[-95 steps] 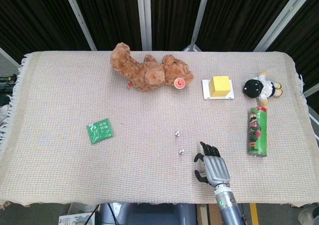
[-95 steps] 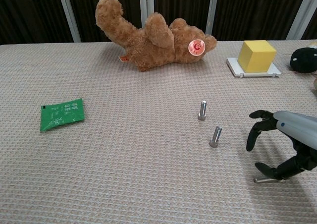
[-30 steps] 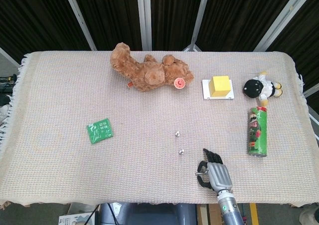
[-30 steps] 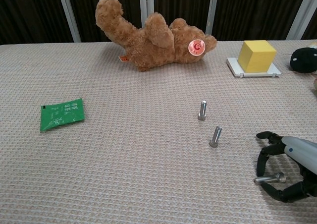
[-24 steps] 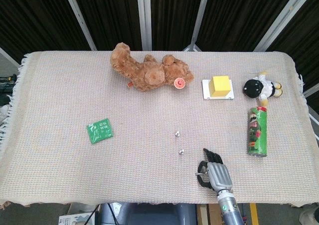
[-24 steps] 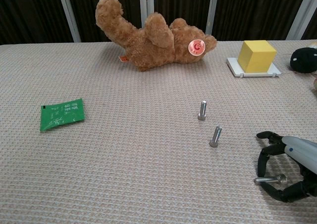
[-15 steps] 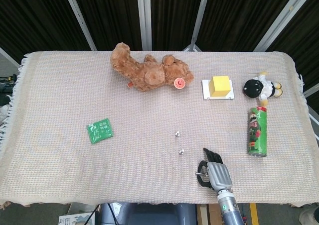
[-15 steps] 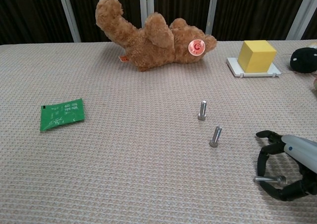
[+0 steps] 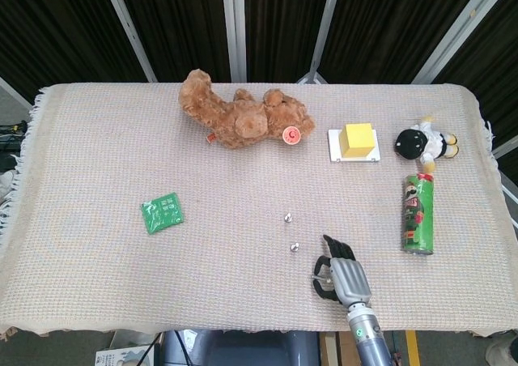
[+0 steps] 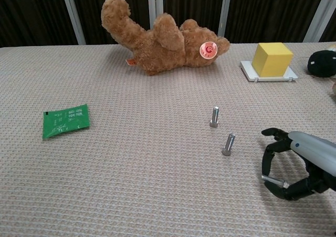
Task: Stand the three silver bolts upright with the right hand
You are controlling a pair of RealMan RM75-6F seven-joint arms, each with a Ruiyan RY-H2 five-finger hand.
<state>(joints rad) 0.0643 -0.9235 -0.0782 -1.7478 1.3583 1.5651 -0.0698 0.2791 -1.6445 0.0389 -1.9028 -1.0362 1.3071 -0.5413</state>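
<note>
Right hand (image 10: 302,166) hovers low at the near edge of the table (image 9: 97,139), fingers curled round the third bolt (image 10: 274,182), pinching it. That bolt lies roughly level, shaft poking out leftward, so it needs tipping vertical. Just left, the near standing bolt (image 10: 228,144) and far standing bolt (image 10: 214,116) are upright. The left hand isn't visible.

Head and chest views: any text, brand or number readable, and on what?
None can be read.
Green packet: white print, too small.
Green can: cartoon figure, lettering blurred.
Teddy bear: round red tag, mark illegible.
Yellow cube: no text visible.
</note>
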